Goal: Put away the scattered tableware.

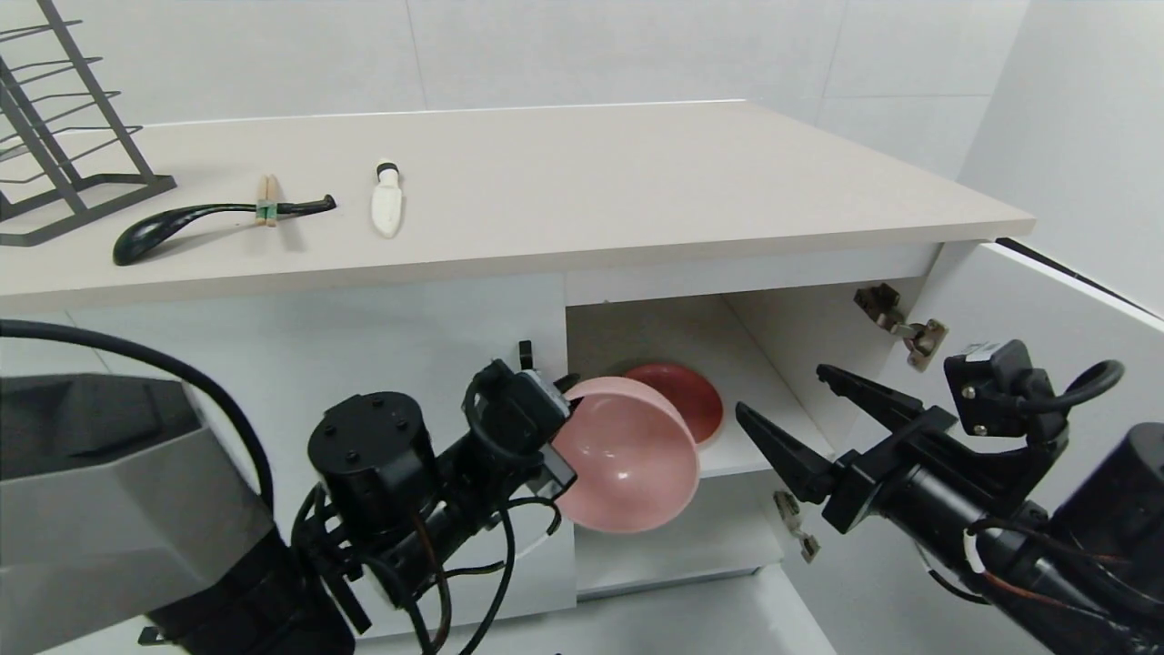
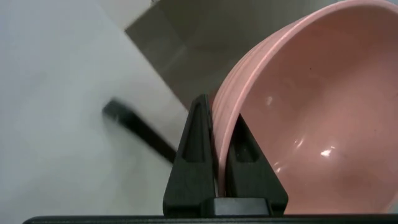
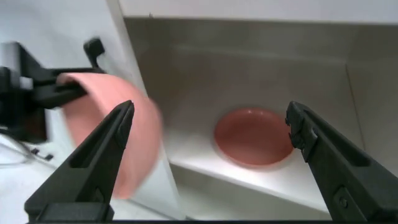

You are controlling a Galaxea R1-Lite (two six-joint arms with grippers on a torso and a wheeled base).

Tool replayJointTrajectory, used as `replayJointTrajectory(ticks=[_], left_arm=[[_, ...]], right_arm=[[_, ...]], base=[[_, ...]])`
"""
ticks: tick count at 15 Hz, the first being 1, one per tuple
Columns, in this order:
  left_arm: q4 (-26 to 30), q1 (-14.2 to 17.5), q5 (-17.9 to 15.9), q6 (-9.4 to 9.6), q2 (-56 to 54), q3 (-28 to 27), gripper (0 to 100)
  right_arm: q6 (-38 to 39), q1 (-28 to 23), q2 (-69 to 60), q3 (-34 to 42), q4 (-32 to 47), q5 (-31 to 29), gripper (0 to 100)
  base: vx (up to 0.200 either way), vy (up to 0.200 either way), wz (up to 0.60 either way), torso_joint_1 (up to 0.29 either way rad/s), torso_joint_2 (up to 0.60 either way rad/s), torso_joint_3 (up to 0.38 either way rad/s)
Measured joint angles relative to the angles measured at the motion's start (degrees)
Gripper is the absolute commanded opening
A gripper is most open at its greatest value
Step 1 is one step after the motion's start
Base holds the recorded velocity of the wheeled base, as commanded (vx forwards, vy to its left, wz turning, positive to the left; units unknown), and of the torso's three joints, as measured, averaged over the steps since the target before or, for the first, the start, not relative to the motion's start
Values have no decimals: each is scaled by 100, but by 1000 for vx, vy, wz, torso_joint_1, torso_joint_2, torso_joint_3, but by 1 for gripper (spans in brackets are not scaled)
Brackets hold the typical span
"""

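We log a dark wire rack standing at the left end of the pale countertop, near the white tiled wall. Below the counter, the left cabinet door is closed and the right door stands swung open. The open side carries two metal hinges, an upper hinge and a lower hinge. Inside, a white shelf divides the compartment.

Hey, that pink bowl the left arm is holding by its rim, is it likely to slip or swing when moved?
The pink bowl looks rigid and glossy, so it may slip. The left tool pinches only its rim, bowl tilted on edge, so it could pivot. If ceramic, a knock on the shelf might chip it.
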Motion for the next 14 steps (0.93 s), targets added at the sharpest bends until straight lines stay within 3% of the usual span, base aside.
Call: replayJointTrajectory(ticks=[4,6,10,14], left_arm=[[2,-260,745,-338,596,-819,0],[0,-386,945,-523,741,-1065,0],[0,-739,1960,-1279,846,-1534,0],[2,-1003,2068,-1507,887,-1613,0]], right_arm=[[-7,-98,-61,-60,0,0,100],[-10,-191,0,-71,2,-2,100],[-12,-555,441,-101,2,-2,100],[-10,-696,837,-157,0,-9,100]], base=[[0,0,0,0,0,0],[0,0,0,0,0,0],[0,0,0,0,0,0],[0,0,0,0,0,0]])
